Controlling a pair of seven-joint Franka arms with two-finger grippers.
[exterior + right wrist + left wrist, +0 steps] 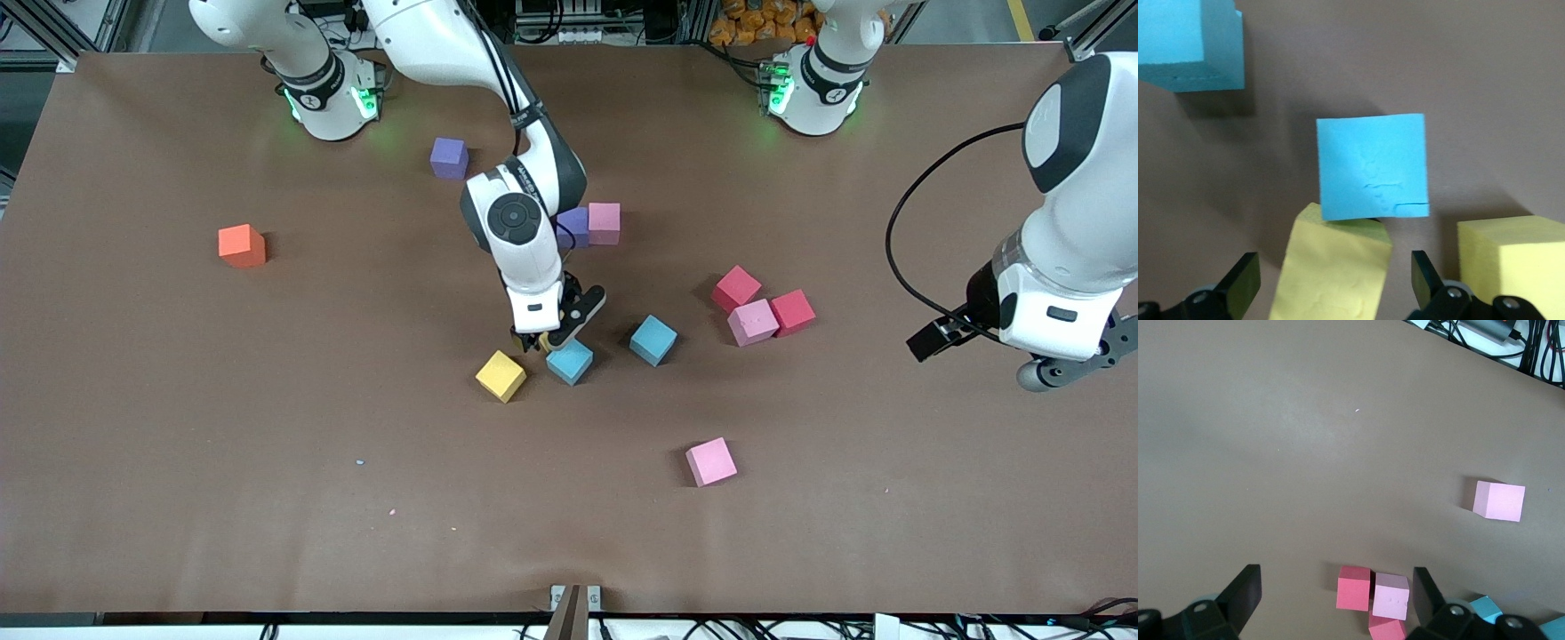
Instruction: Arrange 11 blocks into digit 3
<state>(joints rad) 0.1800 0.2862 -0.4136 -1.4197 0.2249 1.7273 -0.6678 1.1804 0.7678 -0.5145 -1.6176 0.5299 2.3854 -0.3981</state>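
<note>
Gathering step: right gripper (544,340), fingers spread, straddles a yellow block (1331,277) — next, close and lift; left gripper (1331,600) waits open over the table (267,462).

We're in a robotics lab. Two white robot arms (524,231) bolted on bases with green status LEDs (329,98) along one edge of a table (178,427) covered in plain brown matting. Aluminium extrusion framing (53,27) at the corners, cable bundles and power strips (569,22) past the bases, more cabling along the near edge. Coloured foam cubes (242,245) scattered as test props.
</note>
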